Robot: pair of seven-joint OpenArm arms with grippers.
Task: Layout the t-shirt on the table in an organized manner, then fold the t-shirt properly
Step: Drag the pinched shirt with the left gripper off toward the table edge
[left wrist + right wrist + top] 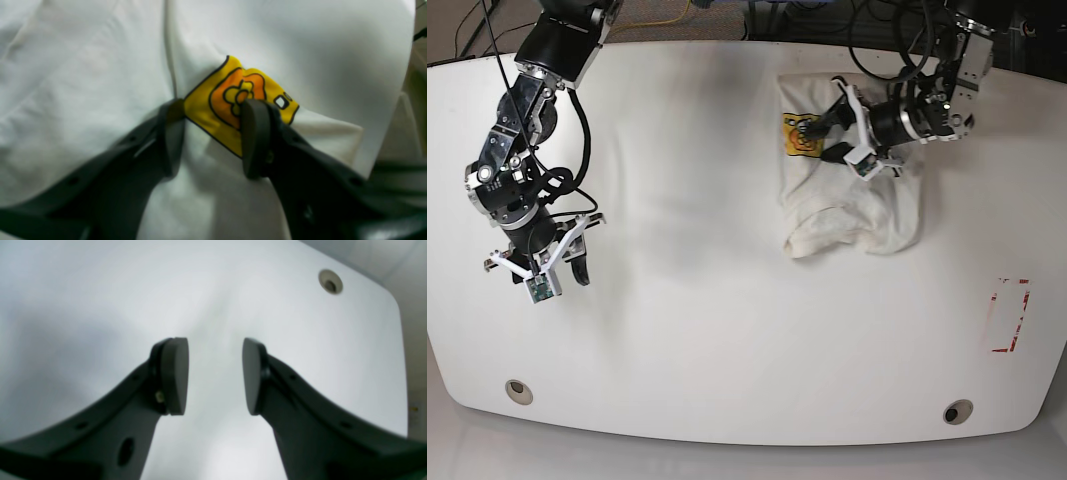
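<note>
At the near edge of the glossy white table [727, 330] two round grey grommet holes show, one toward the left corner [518, 390] and one toward the right [957, 411], and a red tape rectangle [1011, 315] is marked near the right edge. Farther in, on the left of the base view, the right gripper [215, 375] hangs above bare tabletop with its dark pads apart and nothing between them; its wrist view shows only the white surface and a grommet hole by a rounded corner. Beyond mid-table on the right lies the t-shirt [852, 195], a bunched white heap with rumpled folds, its lower edge rolled into a thick ridge. At the heap's far left part sits the yellow-orange badge [230, 100], outlined in black and creased over a fold. The left gripper [213, 140] is at the cloth there, well above the table, its fingers spread, one pad [255, 136] pressing against the badge's edge and the other on white fabric beside it, with cloth between them; whether the cloth is actually pinched cannot be told.
</note>
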